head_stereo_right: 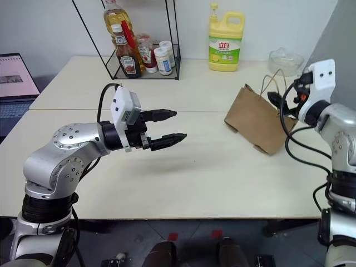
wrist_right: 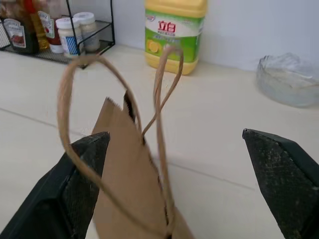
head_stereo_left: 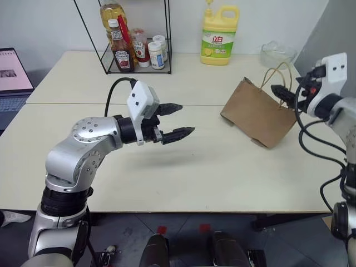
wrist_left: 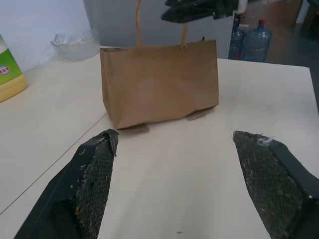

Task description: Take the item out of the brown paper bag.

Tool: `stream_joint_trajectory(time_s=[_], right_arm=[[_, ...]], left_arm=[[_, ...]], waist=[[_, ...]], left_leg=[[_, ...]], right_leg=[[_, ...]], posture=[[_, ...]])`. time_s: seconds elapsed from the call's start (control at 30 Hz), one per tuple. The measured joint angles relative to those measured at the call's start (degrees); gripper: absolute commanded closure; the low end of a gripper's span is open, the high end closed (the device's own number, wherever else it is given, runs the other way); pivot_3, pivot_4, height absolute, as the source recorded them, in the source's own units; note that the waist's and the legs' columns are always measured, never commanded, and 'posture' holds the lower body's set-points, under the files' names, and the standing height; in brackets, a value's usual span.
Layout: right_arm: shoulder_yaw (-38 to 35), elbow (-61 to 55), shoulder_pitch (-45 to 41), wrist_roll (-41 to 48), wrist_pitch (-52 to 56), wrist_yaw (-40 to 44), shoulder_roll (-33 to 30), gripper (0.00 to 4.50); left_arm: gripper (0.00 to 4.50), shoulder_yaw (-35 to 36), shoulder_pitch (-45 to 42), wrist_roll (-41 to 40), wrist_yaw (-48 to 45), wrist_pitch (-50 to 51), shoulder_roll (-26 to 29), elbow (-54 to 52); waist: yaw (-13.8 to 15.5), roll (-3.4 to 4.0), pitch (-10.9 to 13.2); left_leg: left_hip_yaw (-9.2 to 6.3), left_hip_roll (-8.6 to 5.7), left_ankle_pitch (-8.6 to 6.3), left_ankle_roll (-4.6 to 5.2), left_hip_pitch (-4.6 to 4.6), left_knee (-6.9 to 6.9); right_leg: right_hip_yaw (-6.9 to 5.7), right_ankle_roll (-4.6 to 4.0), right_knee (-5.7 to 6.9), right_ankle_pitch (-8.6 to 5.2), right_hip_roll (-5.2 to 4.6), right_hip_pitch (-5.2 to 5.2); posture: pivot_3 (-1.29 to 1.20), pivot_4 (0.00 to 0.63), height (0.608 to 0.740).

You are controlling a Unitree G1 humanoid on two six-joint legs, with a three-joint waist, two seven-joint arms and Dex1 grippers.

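Brown paper bag sits on the pale counter toward the robot's right, leaning, its mouth up and its 2 thin cord handles standing in loops above it. It looks light and soft: creased kraft paper that would buckle or slide under a push, so I'd take it by the handles or the top rim, not the flat side. The item itself is hidden inside; I can't see it.

Nearest me, the left gripper hangs over the bare counter, well apart from the bag, jaws wide apart and empty. Farther off, the right gripper is up at the handles, jaws spread wide with the loops between them, not yet pinched.
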Motion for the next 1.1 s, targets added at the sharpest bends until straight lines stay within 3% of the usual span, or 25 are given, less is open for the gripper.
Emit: stream_joint_trajectory(time_s=[0.03,0.13,0.43,0.5,0.73,0.93,1.1], right_arm=[[0.3,0.5,-0.3,-0.1,-0.4,0.4,0.0,0.00],[1.5,1.4,-0.5,-0.2,-0.4,1.1,0.0,0.63],[2.8,1.4,-3.6,-0.4,1.0,1.7,-0.2,3.93],[3.6,1.6,-4.1,-0.6,1.5,2.1,-0.4,4.49],[5.7,4.1,-6.3,-2.7,0.2,5.5,-2.4,4.49],[11.0,10.7,-9.5,-7.4,-9.8,14.1,-5.6,4.49],[15.8,18.3,-16.8,-11.7,-18.6,19.6,-4.2,4.49]], left_arm=[[0.57,0.0,0.0,0.0,0.0,-0.1,0.0,0.2],[0.54,0.0,0.1,0.0,0.0,-0.7,0.0,1.1],[0.54,0.0,1.2,0.4,-0.1,-2.5,0.2,1.3],[0.54,0.0,1.6,0.5,-0.1,-2.6,0.4,1.3],[0.54,0.6,2.6,0.5,0.1,-2.6,0.6,1.5],[0.54,5.1,4.0,-2.7,0.2,0.5,2.2,1.7],[0.54,8.3,7.0,-5.1,0.2,2.9,4.3,1.4]], waist=[[0.0,0.00,0.0],[0.0,0.00,0.0],[0.0,0.02,0.0],[0.0,0.02,0.0],[0.0,0.03,0.0],[-0.1,0.05,0.1],[-0.7,0.13,0.1]], left_leg=[[0.00,0.00,0.00,0.00,-0.01,-0.01],[0.01,0.00,0.00,0.00,-0.03,-0.01],[0.01,0.00,0.00,0.01,-0.03,-0.01],[0.01,0.00,0.00,0.01,-0.03,-0.01],[0.02,0.00,-0.01,0.01,-0.04,-0.01],[0.10,0.00,-0.01,0.01,-0.09,-0.04],[0.16,0.01,-0.01,0.01,-0.10,-0.08]], right_leg=[[0.00,0.00,-0.02,0.00,0.00,0.00],[0.00,0.00,-0.04,0.00,-0.01,-0.01],[0.01,0.00,-0.02,0.00,-0.01,-0.03],[0.01,0.00,-0.01,0.00,-0.01,-0.05],[0.02,0.00,-0.01,0.00,-0.01,-0.09],[0.10,0.00,0.02,0.00,-0.01,-0.21],[0.16,0.00,0.06,0.00,-0.01,-0.31]], posture=[[0.00,0.150,0.740],[0.00,0.150,0.740],[0.00,0.150,0.740],[0.00,0.150,0.740],[0.00,0.150,0.740],[0.00,0.150,0.740],[0.00,0.150,0.740]])
